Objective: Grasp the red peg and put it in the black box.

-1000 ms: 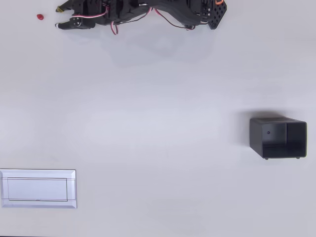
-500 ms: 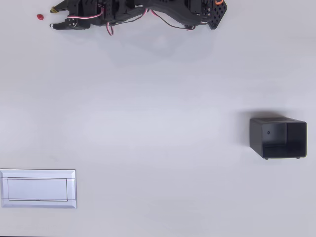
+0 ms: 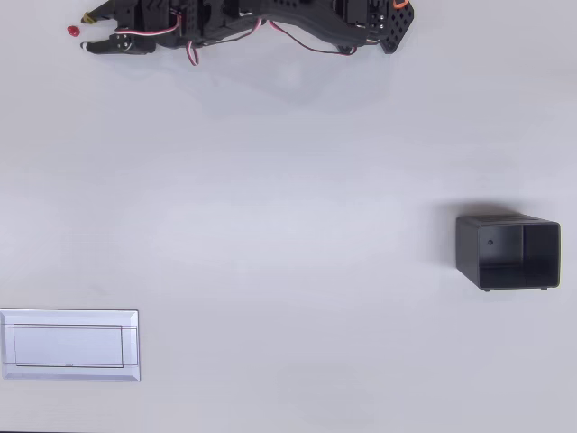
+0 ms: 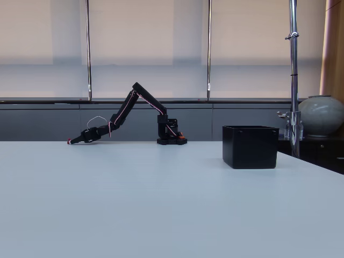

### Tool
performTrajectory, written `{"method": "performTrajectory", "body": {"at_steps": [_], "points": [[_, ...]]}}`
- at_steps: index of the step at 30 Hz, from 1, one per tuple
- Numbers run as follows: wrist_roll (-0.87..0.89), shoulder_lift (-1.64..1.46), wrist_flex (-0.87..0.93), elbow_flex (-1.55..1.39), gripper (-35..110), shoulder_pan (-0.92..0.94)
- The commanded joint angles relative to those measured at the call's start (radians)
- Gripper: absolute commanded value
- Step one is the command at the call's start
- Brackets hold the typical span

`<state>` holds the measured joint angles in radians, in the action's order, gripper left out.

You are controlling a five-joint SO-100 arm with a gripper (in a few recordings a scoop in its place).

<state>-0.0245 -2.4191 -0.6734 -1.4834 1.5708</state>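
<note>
Gripper (image 3: 85, 32), jaws apart at the overhead view's upper left, is just short of the red peg (image 3: 73, 31); closing comes next, then carrying to the black box (image 3: 507, 252).

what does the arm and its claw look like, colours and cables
The arm is black, built of blocky segments. Thin red and white cables loop loose along it. An orange piece sits at the base end. The claw has two slim black fingers; one fingertip looks yellowish, the other pale.

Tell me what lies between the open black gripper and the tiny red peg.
Nothing: in the overhead view only bare white table separates the gripper from the red peg.
</note>
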Motion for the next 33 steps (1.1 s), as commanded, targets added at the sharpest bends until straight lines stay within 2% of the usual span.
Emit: {"method": "performTrajectory", "body": {"at_steps": [1, 3, 33], "points": [[-0.026, -0.011, 0.026, -0.06, 17, 0.006], [-0.028, -0.011, 0.028, -0.064, 21, 0.006], [-0.006, -0.091, 0.028, -0.173, 21, -0.003]]}}
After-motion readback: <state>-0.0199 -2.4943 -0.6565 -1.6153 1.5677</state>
